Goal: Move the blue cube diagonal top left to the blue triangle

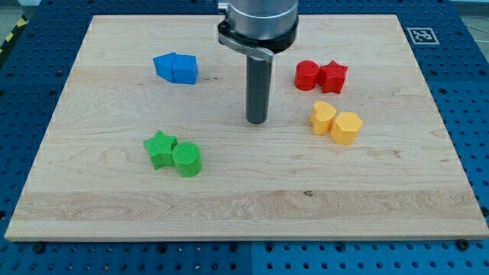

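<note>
Two blue blocks sit touching in the upper left part of the wooden board [367,198]. The right one looks like the blue cube [186,69]. The left one, with slanted faces, looks like the blue triangle [163,66]. The shapes are hard to tell apart. My tip [257,121] rests on the board near its middle, well to the right of and below the blue pair, touching no block.
A red cylinder [307,75] and a red star [334,76] touch at the upper right. A yellow heart [322,118] and a yellow hexagon [346,127] lie just right of my tip. A green star [160,148] and a green cylinder [186,159] lie at the lower left.
</note>
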`<move>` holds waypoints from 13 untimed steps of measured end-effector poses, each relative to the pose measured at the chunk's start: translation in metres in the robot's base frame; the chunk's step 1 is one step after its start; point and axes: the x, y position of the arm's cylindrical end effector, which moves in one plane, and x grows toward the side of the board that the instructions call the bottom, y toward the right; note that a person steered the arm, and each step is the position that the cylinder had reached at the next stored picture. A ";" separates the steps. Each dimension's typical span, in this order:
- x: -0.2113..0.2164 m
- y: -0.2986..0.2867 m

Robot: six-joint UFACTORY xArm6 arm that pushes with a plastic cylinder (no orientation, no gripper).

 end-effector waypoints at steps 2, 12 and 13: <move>-0.007 -0.021; -0.072 -0.097; -0.088 -0.099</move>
